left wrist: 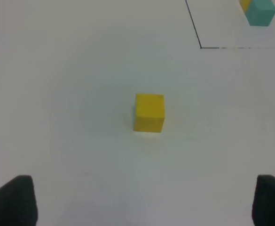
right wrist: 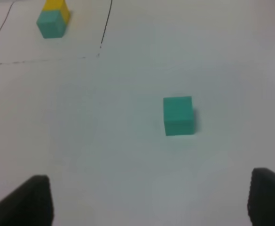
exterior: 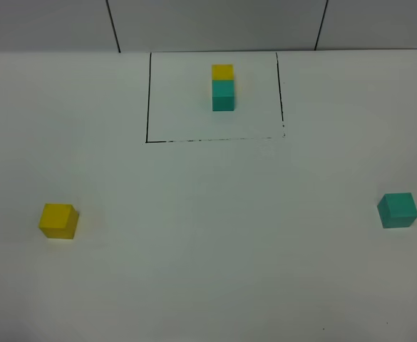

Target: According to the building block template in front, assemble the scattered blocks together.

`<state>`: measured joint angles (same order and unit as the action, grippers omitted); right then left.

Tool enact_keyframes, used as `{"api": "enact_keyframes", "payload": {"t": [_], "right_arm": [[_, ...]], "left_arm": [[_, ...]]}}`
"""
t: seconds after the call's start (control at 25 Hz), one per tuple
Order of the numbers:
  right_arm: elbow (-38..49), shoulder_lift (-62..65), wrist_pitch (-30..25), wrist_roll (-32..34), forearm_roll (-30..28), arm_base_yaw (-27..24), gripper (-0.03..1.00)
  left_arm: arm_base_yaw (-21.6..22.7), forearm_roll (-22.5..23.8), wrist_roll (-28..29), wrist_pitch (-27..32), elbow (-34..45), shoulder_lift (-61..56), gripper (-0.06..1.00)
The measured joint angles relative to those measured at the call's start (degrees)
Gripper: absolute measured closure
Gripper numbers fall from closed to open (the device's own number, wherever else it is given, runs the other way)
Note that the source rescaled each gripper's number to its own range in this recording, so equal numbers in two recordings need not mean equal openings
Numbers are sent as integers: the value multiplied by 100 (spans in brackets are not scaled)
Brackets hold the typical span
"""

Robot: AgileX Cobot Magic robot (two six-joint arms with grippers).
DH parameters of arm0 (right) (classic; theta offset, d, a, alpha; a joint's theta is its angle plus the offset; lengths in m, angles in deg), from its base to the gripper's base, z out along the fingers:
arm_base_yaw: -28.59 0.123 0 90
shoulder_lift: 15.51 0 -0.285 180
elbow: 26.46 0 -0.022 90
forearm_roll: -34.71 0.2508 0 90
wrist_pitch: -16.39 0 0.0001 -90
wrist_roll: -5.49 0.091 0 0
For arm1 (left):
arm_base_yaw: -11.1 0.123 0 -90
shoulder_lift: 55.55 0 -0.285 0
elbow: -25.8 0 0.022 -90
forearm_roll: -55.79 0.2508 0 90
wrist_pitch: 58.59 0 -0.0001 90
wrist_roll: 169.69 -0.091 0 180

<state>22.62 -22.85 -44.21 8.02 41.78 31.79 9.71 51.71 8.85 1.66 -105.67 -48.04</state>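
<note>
The template, a yellow cube joined to a teal cube, stands at the back centre inside a thin black outline. It also shows in the left wrist view and the right wrist view. The loose yellow cube sits alone at the left, and the left wrist view shows it ahead of my open, empty left gripper. The loose teal cube sits at the right, ahead of my open, empty right gripper. Neither arm shows in the high view.
The white table carries only the template and the two loose cubes. A grey wall with dark seams runs behind the table's back edge.
</note>
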Motion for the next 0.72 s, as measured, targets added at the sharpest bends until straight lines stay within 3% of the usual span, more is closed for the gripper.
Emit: {"api": "enact_keyframes", "payload": {"t": [0.72], "right_arm": [[0,0,0,-4,0,0,27]], "left_arm": [[0,0,0,0,0,0,4]]}}
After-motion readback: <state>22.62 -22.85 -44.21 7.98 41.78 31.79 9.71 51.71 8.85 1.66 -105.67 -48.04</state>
